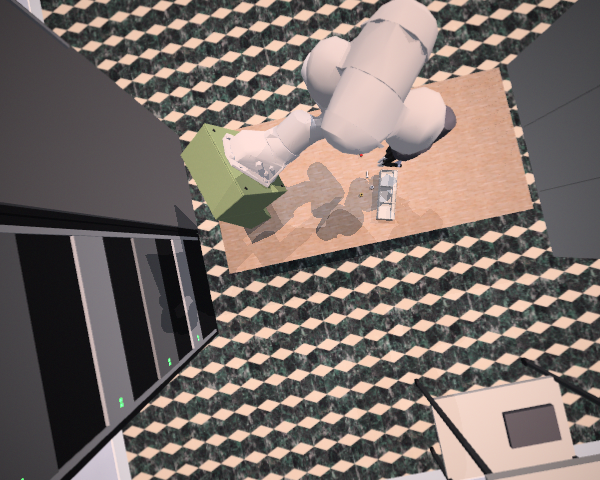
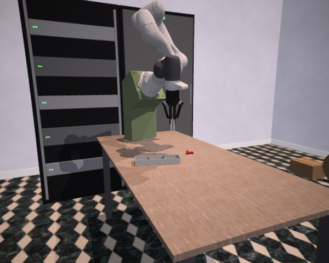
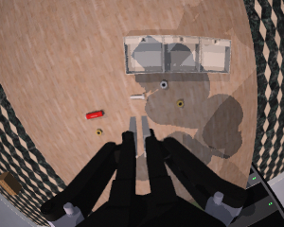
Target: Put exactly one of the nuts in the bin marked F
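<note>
Small parts lie on the table (image 2: 230, 192) just beside the row of grey bins (image 3: 178, 55). In the wrist view a dark ring-shaped nut (image 3: 164, 85) sits nearest the bins' long wall, a yellowish nut (image 3: 180, 104) lies a little further out in the arm's shadow, and a third small yellowish piece (image 3: 99, 131) rests near a red cylinder (image 3: 95, 113). A pale bolt-like part (image 3: 138, 96) lies between these (its exact kind is too small to tell). The bins stand upright on the table as three joined compartments; no letter marking is legible, so which one is F cannot be told.

The gripper (image 3: 140, 128) hangs well above the table, pointing down, near the green pedestal (image 2: 137, 113). Its jaws are drawn almost fully together and nothing is held between them.

Judgement: the task stands at its first step; no nut has been picked and none appears to lie in a bin. The next move calls for opening the jaws, descending over one single nut, and keeping apart from its neighbours and the bin wall.
</note>
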Tool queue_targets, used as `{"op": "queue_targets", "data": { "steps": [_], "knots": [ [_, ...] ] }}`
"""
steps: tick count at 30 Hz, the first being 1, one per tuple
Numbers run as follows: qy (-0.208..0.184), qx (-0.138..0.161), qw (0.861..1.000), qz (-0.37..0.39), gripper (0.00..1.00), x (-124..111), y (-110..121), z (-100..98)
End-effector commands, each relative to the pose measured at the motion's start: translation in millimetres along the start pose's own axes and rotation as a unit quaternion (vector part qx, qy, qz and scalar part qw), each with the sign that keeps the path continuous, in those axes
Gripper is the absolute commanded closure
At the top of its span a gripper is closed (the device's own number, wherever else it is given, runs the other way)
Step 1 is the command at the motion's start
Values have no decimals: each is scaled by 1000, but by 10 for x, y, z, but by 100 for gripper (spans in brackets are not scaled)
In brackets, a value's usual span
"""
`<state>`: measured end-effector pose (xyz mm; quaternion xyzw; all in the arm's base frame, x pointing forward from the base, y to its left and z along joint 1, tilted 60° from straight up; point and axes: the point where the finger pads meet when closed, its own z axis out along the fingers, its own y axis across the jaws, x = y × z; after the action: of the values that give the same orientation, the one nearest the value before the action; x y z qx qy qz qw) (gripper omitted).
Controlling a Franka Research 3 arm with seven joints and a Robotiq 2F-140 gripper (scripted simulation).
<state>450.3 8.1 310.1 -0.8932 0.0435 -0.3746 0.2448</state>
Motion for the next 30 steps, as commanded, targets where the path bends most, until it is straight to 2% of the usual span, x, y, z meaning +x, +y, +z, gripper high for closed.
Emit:
{"op": "queue_targets", "data": {
  "steps": [1, 8, 9, 12, 17, 18, 21, 27, 30],
  "knots": [
    [21, 16, 1000, -11, 95, 309, 154, 97],
    [21, 16, 1000, -11, 95, 309, 154, 97],
    [34, 23, 999, -9, 95, 363, 211, 125],
    [34, 23, 999, -9, 95, 508, 367, 202],
    [34, 23, 999, -9, 95, 508, 367, 202],
    [46, 25, 999, -8, 95, 550, 431, 235],
    [46, 25, 999, -8, 95, 671, 617, 330],
    [46, 25, 999, -8, 95, 671, 617, 330],
    [56, 23, 998, -9, 95, 762, 824, 437]
  ]
}}
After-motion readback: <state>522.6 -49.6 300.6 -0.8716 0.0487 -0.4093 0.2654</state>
